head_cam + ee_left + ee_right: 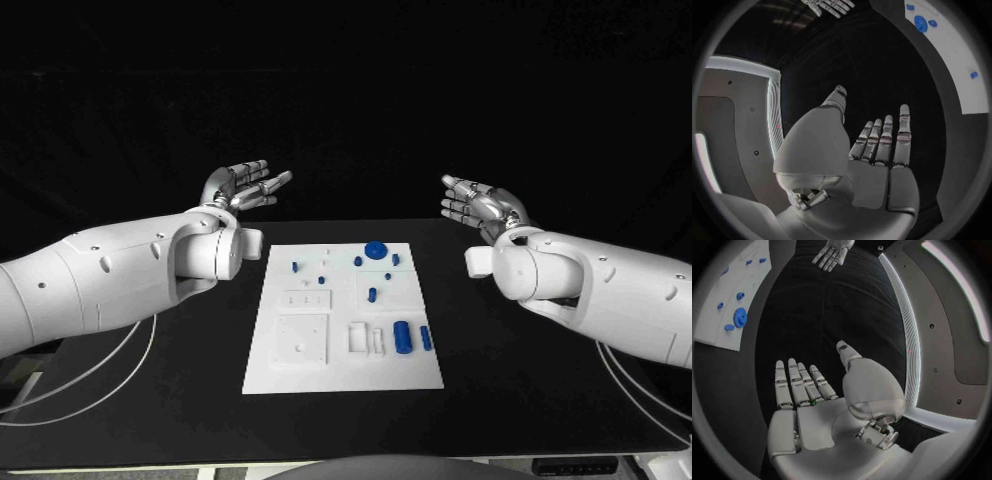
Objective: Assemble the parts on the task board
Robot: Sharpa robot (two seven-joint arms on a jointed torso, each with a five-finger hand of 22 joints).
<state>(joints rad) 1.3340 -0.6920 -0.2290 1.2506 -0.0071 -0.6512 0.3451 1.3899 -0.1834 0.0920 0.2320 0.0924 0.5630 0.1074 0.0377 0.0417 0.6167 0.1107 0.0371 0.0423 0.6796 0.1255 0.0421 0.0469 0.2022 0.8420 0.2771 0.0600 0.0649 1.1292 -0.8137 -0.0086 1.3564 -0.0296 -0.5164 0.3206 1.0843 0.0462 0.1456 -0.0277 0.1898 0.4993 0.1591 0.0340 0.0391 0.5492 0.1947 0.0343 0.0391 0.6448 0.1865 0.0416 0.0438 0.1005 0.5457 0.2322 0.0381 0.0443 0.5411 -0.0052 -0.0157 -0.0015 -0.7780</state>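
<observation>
Black bench and dark backdrop surround the white task board, which lies flat midway between the two arms with small blue parts scattered over it, the largest a blue cylinder near the board's near right corner. These pieces look light, rigid and smooth, so I judge each wants a fingertip pinch across its sides, taken gently lest it skid on the board. Left hand and right hand hover beyond the board's far corners, fingers spread and holding nothing, and nothing stands between them and the parts.

Bare table flanks the task board; blue parts stud its far half.
</observation>
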